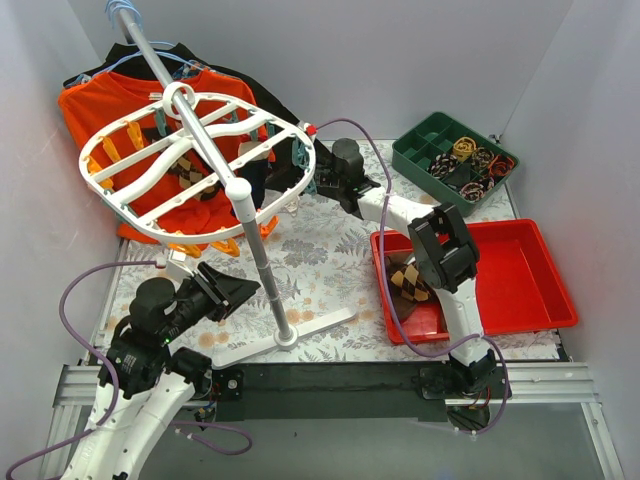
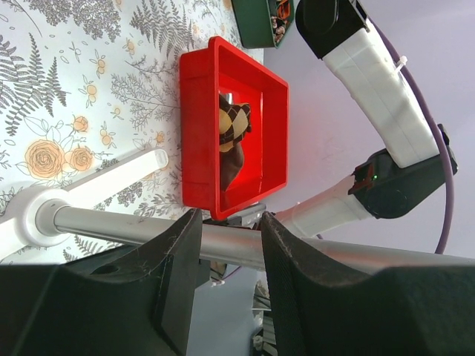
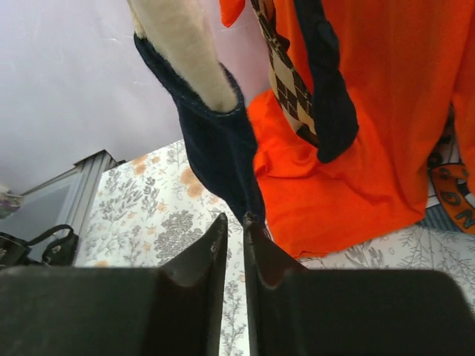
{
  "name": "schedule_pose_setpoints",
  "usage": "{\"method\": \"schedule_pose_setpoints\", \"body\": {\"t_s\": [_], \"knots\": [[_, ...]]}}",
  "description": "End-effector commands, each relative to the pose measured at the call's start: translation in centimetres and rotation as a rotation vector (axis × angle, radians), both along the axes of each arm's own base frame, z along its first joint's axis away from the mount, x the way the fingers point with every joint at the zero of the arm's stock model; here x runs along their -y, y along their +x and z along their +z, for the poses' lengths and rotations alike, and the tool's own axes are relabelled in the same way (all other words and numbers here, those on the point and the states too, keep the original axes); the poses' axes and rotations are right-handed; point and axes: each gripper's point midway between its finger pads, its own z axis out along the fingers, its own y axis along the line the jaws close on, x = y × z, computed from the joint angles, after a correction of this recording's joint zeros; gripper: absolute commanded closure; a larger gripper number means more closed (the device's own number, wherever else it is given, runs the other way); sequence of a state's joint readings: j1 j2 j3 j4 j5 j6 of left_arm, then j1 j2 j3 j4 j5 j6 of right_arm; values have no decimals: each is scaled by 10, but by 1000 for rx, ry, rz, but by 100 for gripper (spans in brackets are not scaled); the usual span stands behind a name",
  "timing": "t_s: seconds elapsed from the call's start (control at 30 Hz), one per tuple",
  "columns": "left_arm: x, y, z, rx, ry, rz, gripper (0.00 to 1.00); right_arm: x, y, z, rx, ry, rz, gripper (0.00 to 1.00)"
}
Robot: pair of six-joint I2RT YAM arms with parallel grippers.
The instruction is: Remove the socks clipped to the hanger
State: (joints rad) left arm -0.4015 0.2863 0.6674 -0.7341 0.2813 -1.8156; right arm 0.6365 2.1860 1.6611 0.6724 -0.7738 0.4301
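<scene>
The floral-clothed table (image 1: 330, 255) carries the white oval hanger (image 1: 180, 96), raised on a pole (image 1: 262, 270) so that clipped things hang free beneath it. It stands in the left half, with an orange shirt (image 1: 90, 105) behind it. At the right the red tray (image 1: 520, 270) lies beside the right arm's base, likely as the drop place, since 1 argyle sock (image 1: 405, 282) already lies in it.

The left gripper (image 2: 230, 219) has its jaws open, the pole running crosswise just beyond the tips. It probably braces the stand against a pull, though contact cannot be told.

The right gripper (image 3: 235, 219) is under the hanger's right rim, pointing sideways at the navy sock (image 3: 219, 141). That sock hangs from above, long axis roughly vertical, free end pointing down and meeting 1 jaw tip. The jaws are drawn almost together with a thin slit between them, and whether they pinch fabric cannot be told.

Beside it 1 hanging argyle sock (image 3: 286, 74) and 1 dark sock (image 3: 330, 96) also point downward, so several remain to be removed.
</scene>
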Motion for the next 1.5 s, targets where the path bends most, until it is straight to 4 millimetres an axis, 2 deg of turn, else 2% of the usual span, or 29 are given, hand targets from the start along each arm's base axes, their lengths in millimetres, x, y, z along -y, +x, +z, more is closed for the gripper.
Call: {"method": "schedule_pose_setpoints", "body": {"t_s": [0.0, 0.07, 0.1, 0.23, 0.33, 0.4, 0.43, 0.47, 0.5, 0.57, 0.6, 0.67, 0.7, 0.73, 0.77, 0.8, 0.83, 0.93, 1.2, 1.23, 1.27, 1.3, 1.43, 1.47], "knots": [[3, -4, -3, -22, -8, -25, 64, 0, -10, 28, 45, 54, 32, 89], [2, -3, -4, -24, -2, -19, 64, 3, -14, 36, 52, 59, 29, 93], [2, -3, -4, -24, 1, -18, 64, 5, -16, 36, 51, 58, 28, 99], [2, -2, -7, -26, 7, -16, 64, 14, -28, 37, 46, 48, 30, 99], [3, -1, -9, -33, 7, -19, 64, 21, -28, 39, 51, 45, -15, 99], [4, -2, -10, -38, 8, -26, 64, 28, -22, 26, 41, 23, -73, 83], [4, -2, -10, -36, 7, -26, 64, 30, -22, 28, 45, 25, -86, 80], [4, -2, -10, -38, 8, -28, 64, 35, -17, 20, 29, 13, -119, 76], [4, -2, -10, -36, 9, -30, 64, 37, -15, 19, 27, 12, -132, 67], [4, -2, -9, -30, 14, -33, 64, 42, -8, 16, 22, 7, -160, 58], [5, -3, -10, -33, 16, -39, 64, 42, -5, 16, 23, 7, -164, 43], [6, -3, -11, -31, 18, -48, 64, 44, 2, 11, 33, 1, -174, 24], [6, -3, -11, -30, 21, -49, 64, 43, 6, 16, 50, 7, -177, 10], [6, -3, -12, -29, 21, -53, 64, 41, 9, 11, 52, 1, -175, 2], [6, -3, -12, -27, 23, -55, 64, 40, 13, 10, 72, -1, -175, 2], [6, -3, -13, -24, 27, -55, 64, 37, 17, 20, 103, 14, -172, 2], [7, -4, -13, -25, 28, -59, 64, 33, 19, 12, 104, 5, -158, 2], [6, -4, -11, -8, 31, -63, 64, 23, 34, 15, 159, 7, -148, 2], [4, -10, -12, 4, 42, -73, 64, -12, 49, 22, 209, 53, -61, 2], [4, -12, -13, 0, 44, -75, 64, -17, 51, 14, 193, 48, -54, 2], [3, -12, -13, 3, 43, -70, 64, -23, 49, 25, 211, 69, -44, 2], [2, -13, -12, 11, 42, -66, 64, -28, 50, 19, 198, 68, -38, 4], [0, -12, -10, 22, 44, -53, 64, -49, 34, 32, 194, 97, -7, 16], [0, -12, -10, 23, 41, -54, 63, -53, 29, 34, 189, 101, -3, 33]]}}
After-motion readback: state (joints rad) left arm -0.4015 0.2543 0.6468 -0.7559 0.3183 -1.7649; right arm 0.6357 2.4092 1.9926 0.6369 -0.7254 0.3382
